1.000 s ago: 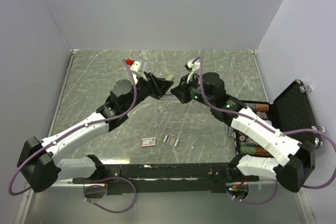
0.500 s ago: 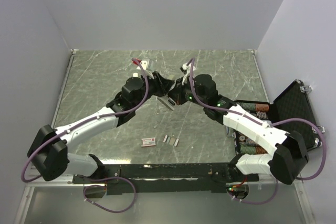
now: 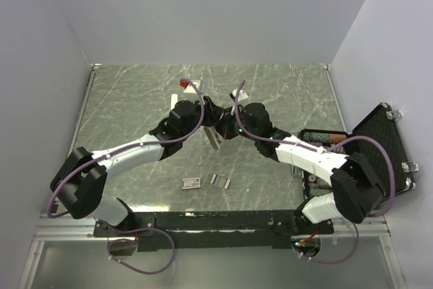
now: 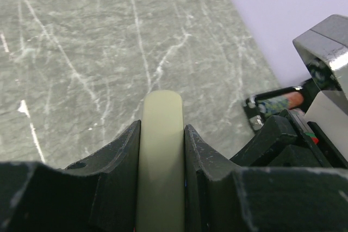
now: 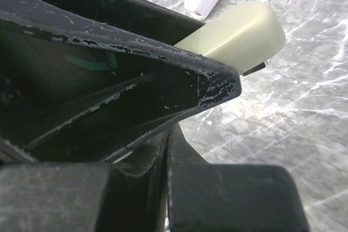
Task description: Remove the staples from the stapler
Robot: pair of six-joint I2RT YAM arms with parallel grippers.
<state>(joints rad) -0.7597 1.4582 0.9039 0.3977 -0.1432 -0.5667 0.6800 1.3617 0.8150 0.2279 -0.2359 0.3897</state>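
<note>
The stapler (image 3: pixel 214 137) is held above the middle of the table between both grippers, its pale part hanging down. My left gripper (image 3: pixel 206 117) is shut on its olive-green body (image 4: pixel 160 150), which fills the gap between the jaws. My right gripper (image 3: pixel 226 125) meets it from the right. In the right wrist view its jaws (image 5: pixel 168 150) are pressed almost together on something thin, under the left finger; the stapler's pale end (image 5: pixel 239 33) sticks out beyond. Three short silver staples strips (image 3: pixel 219 181) lie on the table near the front.
A small red-and-white flat box (image 3: pixel 191 182) lies left of the staples. An open black case (image 3: pixel 379 137) with things inside stands at the right edge. Grey walls close the marble table at back and sides.
Both arms have swung inward and the grippers have closed in on each other at the table's middle. The stapler has moved with them and its pale part now hangs lower.
</note>
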